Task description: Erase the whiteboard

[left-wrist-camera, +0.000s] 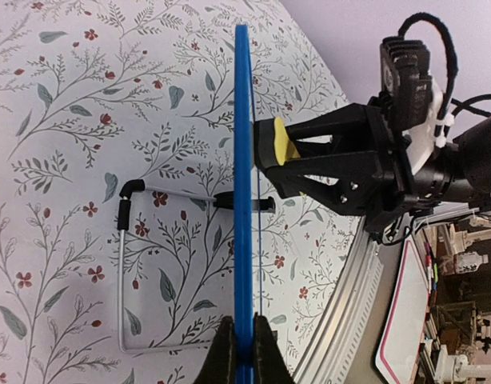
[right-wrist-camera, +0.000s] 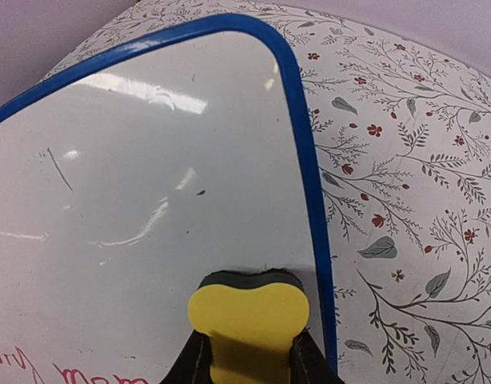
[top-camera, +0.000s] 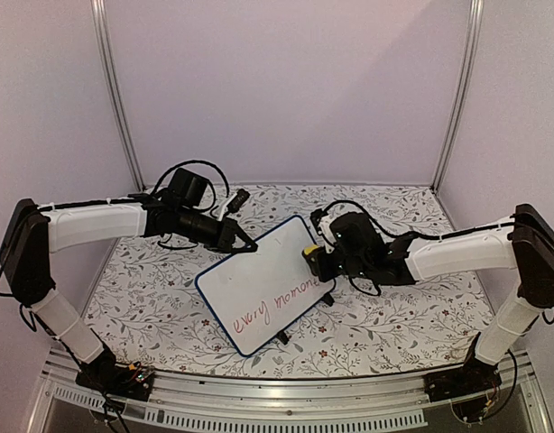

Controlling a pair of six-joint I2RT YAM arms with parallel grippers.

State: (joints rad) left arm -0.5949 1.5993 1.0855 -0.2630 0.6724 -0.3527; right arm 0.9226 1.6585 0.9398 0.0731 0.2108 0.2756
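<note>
Top external view: whiteboard (top-camera: 259,293) stands tilted mid-frame on the tabletop (top-camera: 403,316), red writing (top-camera: 275,305) near its lower edge. Left claw (top-camera: 244,242) clamped on its upper-left frame; right claw (top-camera: 315,260) clamped on a yellow eraser (top-camera: 310,252) touching the board's right side.

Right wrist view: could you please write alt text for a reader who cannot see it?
The right hand grips a yellow eraser block with a dark felt edge against the blue-framed whiteboard, near its right edge. Red handwriting shows at the lower left; the floral-patterned table lies beyond.
</note>
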